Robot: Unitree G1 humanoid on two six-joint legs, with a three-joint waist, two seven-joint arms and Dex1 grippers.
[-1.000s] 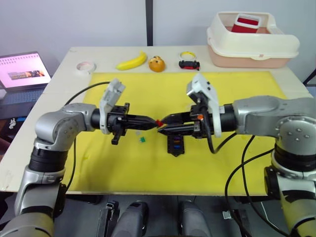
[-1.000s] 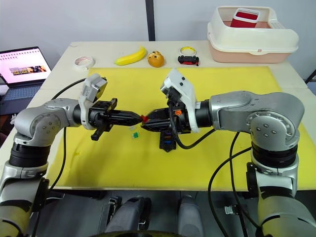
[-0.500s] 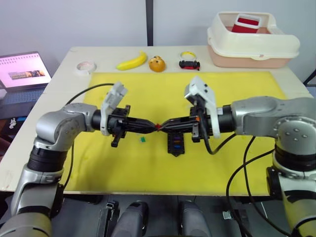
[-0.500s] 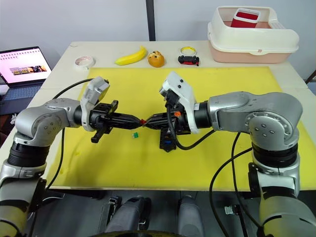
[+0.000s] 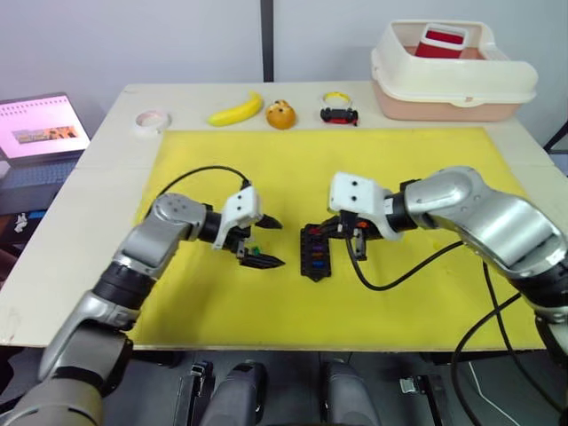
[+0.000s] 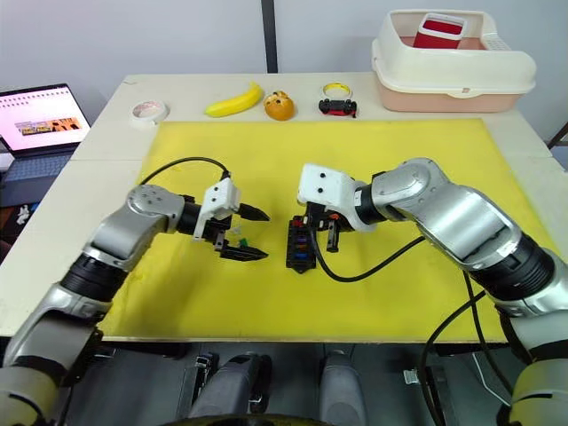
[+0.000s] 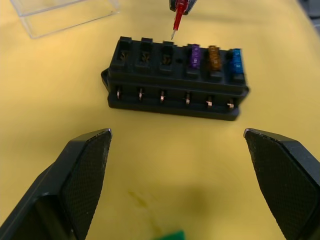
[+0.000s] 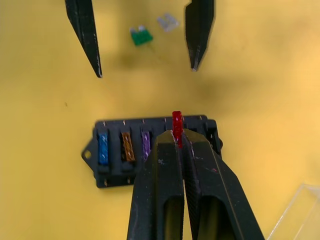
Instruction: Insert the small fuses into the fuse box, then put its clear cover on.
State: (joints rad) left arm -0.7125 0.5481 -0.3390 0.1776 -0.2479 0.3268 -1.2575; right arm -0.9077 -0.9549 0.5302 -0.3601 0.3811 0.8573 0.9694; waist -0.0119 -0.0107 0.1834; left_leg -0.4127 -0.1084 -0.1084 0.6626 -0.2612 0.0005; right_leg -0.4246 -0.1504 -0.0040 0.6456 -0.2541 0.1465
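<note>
The black fuse box lies on the yellow mat, with purple, orange and blue fuses side by side in its slots. My right gripper is shut on a red fuse and holds it just above the empty slot beside the purple one. My left gripper stands wide open left of the box, low over the mat, holding nothing. A green fuse and a pale grey fuse lie loose by the left fingers. The clear cover rests on the mat just beyond the box.
Along the table's far edge are a tape roll, a banana, an orange toy, a small toy car and a white bin. A laptop sits off to the left.
The red fuse has passed from my left gripper to my right. The left gripper opened and dropped back toward the mat; the right closed and carried the fuse down over the fuse box.
</note>
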